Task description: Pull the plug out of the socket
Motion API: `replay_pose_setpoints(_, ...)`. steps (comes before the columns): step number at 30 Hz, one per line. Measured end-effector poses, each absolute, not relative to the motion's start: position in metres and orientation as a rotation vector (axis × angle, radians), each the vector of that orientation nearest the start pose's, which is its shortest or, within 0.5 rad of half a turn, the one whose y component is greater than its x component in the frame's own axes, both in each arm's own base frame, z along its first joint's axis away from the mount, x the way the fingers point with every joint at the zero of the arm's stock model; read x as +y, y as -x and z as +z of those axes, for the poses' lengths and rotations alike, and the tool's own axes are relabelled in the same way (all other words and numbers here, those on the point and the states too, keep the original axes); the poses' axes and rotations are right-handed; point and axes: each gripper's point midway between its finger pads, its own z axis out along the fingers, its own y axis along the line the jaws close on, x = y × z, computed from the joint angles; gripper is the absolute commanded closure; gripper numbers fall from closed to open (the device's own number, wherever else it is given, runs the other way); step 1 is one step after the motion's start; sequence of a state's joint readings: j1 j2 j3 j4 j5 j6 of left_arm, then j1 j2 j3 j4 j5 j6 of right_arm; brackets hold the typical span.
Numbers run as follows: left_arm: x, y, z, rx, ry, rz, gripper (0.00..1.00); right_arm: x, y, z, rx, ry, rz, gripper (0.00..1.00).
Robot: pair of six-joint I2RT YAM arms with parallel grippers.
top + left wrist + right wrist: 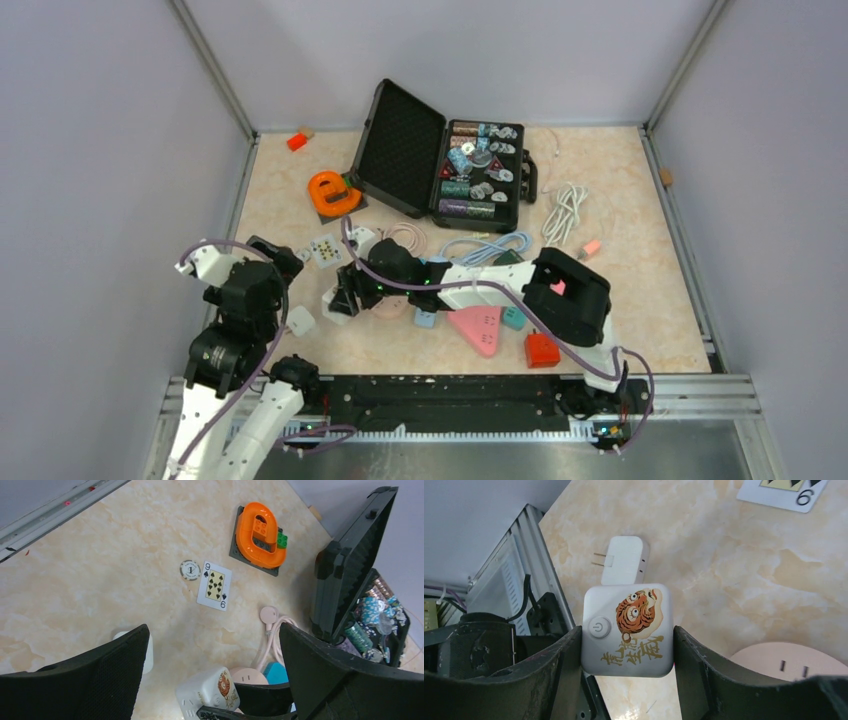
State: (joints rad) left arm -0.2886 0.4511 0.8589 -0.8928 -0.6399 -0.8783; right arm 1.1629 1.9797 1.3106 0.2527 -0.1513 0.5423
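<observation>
**A:** While the right fingers [556,680] are closed on the socket [626,630], one pressing each side of the white cube with the tiger face, where is the plug?

**B:** The plug [624,566] lies flat on the surface [749,580], just past the socket's far edge in the right wrist view. Both prongs are bare and point sideways, towards the frame rail and not at the socket. I judge it to be out already.

**A:** And the left arm?

**B:** The left fingers [115,675] are spread wide and hold nothing. In the left wrist view, a corner of the plug [148,655] shows just beside one finger. The socket [207,696] sits low in the gap between the two fingers, nearer the other one.

**A:** So which arm is nearer the plug?

**B:** The right, I'd say. From above, the plug [300,320] lies between the two arms, closer to the right fingers. The right arm reaches across from the other side with its load.

**A:** Does anything turn on the plug's axis?

**B:** Only if the plug has to be picked up. The prongs run along the near edge of the surface, so the fingers would close across the body.
</observation>
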Motion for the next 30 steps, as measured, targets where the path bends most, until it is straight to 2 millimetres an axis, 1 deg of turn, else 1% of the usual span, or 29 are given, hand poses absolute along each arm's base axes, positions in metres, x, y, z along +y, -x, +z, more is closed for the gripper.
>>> replay_pose_setpoints(3,0.026,-0.194,0.241,1.743,0.915,-0.081,0.01,0.543,-0.171,0.106,2.090,0.822,1.215,0.82)
replay_pose_setpoints(5,0.026,-0.194,0.240,1.746,0.911,-0.076,0.01,0.544,-0.168,0.097,2.111,0.838,1.215,0.74)
replay_pose_setpoints(7,0.027,-0.194,0.240,1.744,0.909,-0.072,0.01,0.544,-0.167,0.087,2.133,0.847,1.205,0.63)
replay_pose_setpoints(10,0.027,-0.195,0.241,1.744,0.903,-0.068,0.01,0.543,-0.167,0.077,2.165,0.856,1.182,0.42)
replay_pose_setpoints(11,0.027,-0.196,0.240,1.747,0.901,-0.065,0.01,0.544,-0.167,0.076,2.167,0.857,1.180,0.37)
replay_pose_setpoints(13,0.026,-0.197,0.240,1.751,0.894,-0.062,0.01,0.545,-0.169,0.077,2.166,0.856,1.166,0.31)
replay_pose_setpoints(17,0.021,-0.201,0.239,1.775,0.846,-0.069,0.01,0.548,-0.174,0.085,2.149,0.857,1.152,0.26)
replay_pose_setpoints(22,0.014,-0.208,0.237,1.813,0.792,-0.077,0.01,0.556,-0.181,0.103,2.119,0.843,1.144,0.21)
replay_pose_setpoints(24,0.013,-0.209,0.235,1.826,0.782,-0.075,0.01,0.556,-0.186,0.104,2.116,0.834,1.131,0.21)
replay_pose_setpoints(30,0.011,-0.209,0.236,1.843,0.755,-0.074,0.01,0.546,-0.195,0.099,2.151,0.812,1.065,0.21)
